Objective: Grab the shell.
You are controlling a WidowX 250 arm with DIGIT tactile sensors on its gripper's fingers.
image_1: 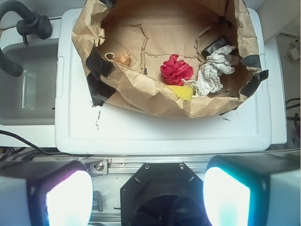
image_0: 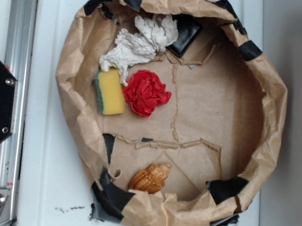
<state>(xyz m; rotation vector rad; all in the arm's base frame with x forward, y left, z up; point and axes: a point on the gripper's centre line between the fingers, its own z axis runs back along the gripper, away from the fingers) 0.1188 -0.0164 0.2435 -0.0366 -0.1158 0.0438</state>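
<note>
Shell [image_0: 150, 179] near paper wall, gripper [image_1: 148, 195] wide, well apart.
Shell lies alone by the crumpled rim of the paper basin [image_0: 266, 122]; bare floor separates it from red cloth ball [image_0: 146, 93] and sponge [image_0: 110, 91].

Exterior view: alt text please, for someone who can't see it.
An orange-brown shell lies at the near edge inside a crumpled brown paper ring. Across it sit a red cloth ball, yellow sponge and white crumpled cloth. No gripper visible.
</note>
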